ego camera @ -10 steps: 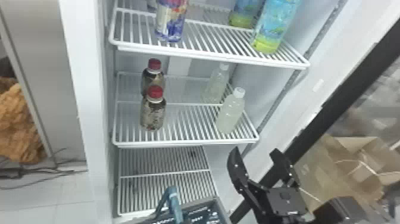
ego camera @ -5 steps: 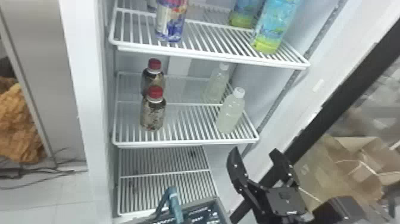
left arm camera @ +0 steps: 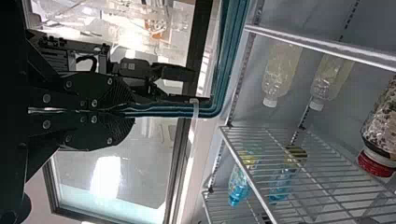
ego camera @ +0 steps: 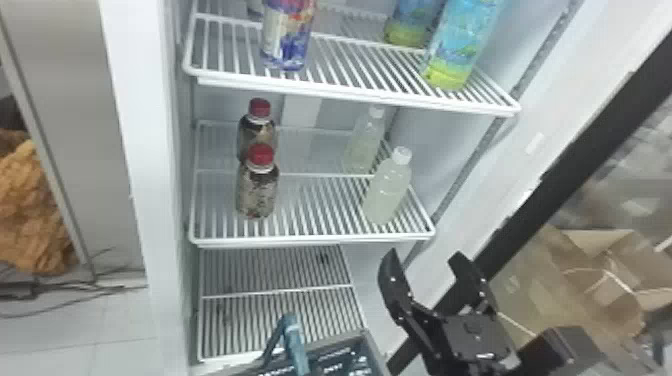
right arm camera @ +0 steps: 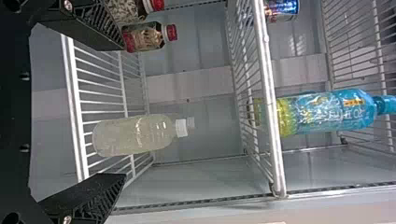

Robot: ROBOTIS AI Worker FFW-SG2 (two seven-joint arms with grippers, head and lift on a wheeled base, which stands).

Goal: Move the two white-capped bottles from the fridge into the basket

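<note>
Open, my right gripper (ego camera: 425, 261) stands below and right of the middle shelf in the head view. One white-capped bottle (ego camera: 386, 187) is upright near that shelf's front right; the other white-capped bottle (ego camera: 364, 142) is behind it. In the right wrist view the front bottle (right arm camera: 135, 135) lies ahead of my right gripper (right arm camera: 123, 111), not held. The basket (ego camera: 345, 350) is at the head view's bottom edge, its teal handle (ego camera: 295, 345) raised. In the left wrist view my left gripper (left arm camera: 122, 112) is shut beside the handle (left arm camera: 173, 110).
Two red-capped bottles (ego camera: 257, 190) stand on the left of the middle shelf (ego camera: 310, 240). The upper shelf (ego camera: 350, 95) holds a can (ego camera: 287, 37) and blue-green bottles (ego camera: 457, 50). The open fridge door's dark frame (ego camera: 595, 145) slants along the right, beyond the right gripper.
</note>
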